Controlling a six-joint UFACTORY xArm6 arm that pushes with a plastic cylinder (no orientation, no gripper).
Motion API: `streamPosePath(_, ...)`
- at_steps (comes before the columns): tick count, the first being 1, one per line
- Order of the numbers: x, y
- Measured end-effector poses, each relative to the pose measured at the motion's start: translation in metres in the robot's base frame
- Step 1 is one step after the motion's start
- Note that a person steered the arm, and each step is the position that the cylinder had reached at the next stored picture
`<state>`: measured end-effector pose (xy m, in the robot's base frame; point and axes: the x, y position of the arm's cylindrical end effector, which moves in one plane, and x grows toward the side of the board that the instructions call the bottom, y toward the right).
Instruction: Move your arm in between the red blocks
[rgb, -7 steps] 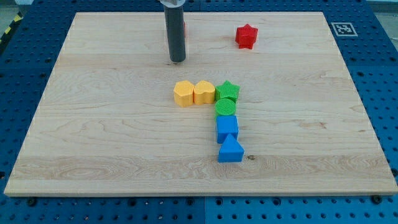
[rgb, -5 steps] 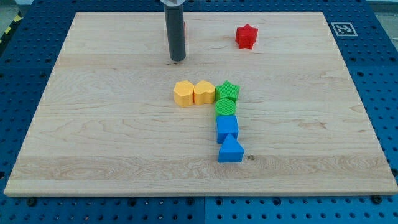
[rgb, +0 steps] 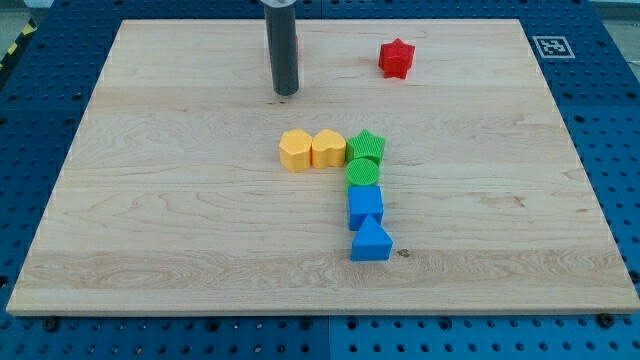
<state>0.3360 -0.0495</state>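
Observation:
A red star block (rgb: 396, 58) sits near the view's top, right of centre. A second red block (rgb: 297, 46) is almost wholly hidden behind the dark rod; only a thin red sliver shows at the rod's right edge, and its shape cannot be made out. My tip (rgb: 286, 94) rests on the board just below that hidden red block and well to the left of the red star.
Below my tip lies a cluster: a yellow hexagon (rgb: 295, 150), a yellow heart (rgb: 328, 148), a green star (rgb: 367, 146), a green cylinder (rgb: 363, 172), a blue cube (rgb: 365, 206) and a blue triangle (rgb: 371, 241). The wooden board (rgb: 150, 220) lies on a blue pegboard.
My tip has edged very slightly up the view. No block has moved.

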Motion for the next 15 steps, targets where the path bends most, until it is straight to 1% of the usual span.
streamPosePath(1,-0.004,0.003)
streamPosePath(3,-0.004,0.063)
streamPosePath(8,-0.008,0.068)
streamPosePath(15,-0.026,0.068)
